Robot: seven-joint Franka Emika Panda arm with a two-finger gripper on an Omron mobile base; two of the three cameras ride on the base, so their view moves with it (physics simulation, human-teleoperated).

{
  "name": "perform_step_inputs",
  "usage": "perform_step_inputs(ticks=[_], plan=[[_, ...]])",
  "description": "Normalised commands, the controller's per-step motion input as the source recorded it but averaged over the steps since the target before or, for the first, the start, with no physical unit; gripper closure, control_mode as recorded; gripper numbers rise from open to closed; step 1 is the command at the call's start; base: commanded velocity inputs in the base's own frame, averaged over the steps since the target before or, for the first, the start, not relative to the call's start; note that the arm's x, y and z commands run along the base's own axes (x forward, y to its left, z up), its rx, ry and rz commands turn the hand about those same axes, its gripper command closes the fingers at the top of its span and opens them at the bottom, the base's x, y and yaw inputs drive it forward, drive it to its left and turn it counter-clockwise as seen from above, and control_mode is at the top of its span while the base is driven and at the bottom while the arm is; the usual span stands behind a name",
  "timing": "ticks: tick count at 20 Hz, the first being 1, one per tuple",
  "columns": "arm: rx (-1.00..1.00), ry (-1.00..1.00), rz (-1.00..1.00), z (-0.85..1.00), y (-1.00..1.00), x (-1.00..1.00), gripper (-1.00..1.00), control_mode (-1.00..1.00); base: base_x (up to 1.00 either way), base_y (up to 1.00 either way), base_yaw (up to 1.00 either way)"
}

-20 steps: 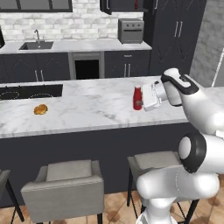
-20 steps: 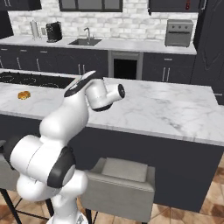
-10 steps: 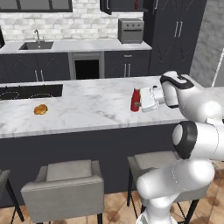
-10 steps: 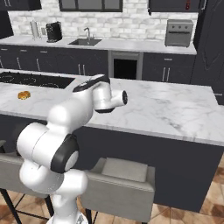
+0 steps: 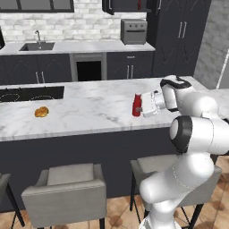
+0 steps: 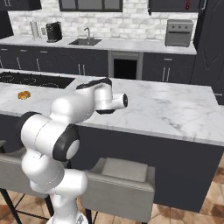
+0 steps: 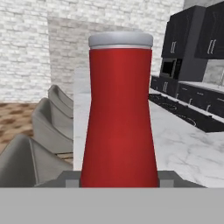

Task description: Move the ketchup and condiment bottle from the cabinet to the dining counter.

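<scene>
Ketchup (image 5: 137, 104): upright just above dining counter (image 5: 89, 112), toward its right end, clamped in gripper (image 5: 144, 105). Risk: toppling if fingers drag bottle on release or retreat. Condiment bottle (image 5: 139, 5): on cabinet (image 5: 125, 5) shelf.

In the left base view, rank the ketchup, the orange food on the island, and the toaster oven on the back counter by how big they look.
1. Toaster oven, though it sits farthest from the camera.
2. Ketchup.
3. Orange food, only a little smaller than the ketchup in the picture.
</scene>
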Motion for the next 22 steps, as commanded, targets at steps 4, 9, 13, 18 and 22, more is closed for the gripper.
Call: perform_step_inputs(ticks=[4, 9, 13, 18, 22], plan=[[0.0, 0.0, 0.0, -0.25, 0.0, 0.26, 1.0, -1.0, 0.0, 0.0, 0.0], [0.0, 0.0, 0.0, -0.22, 0.0, 0.31, 1.0, -1.0, 0.0, 0.0, 0.0], [0.0, 0.0, 0.0, -0.19, 0.0, 0.4, 1.0, -1.0, 0.0, 0.0, 0.0], [0.0, 0.0, 0.0, -0.26, 0.0, 0.36, 1.0, -1.0, 0.0, 0.0, 0.0], [0.0, 0.0, 0.0, -0.29, 0.0, 0.4, 1.0, -1.0, 0.0, 0.0, 0.0]])
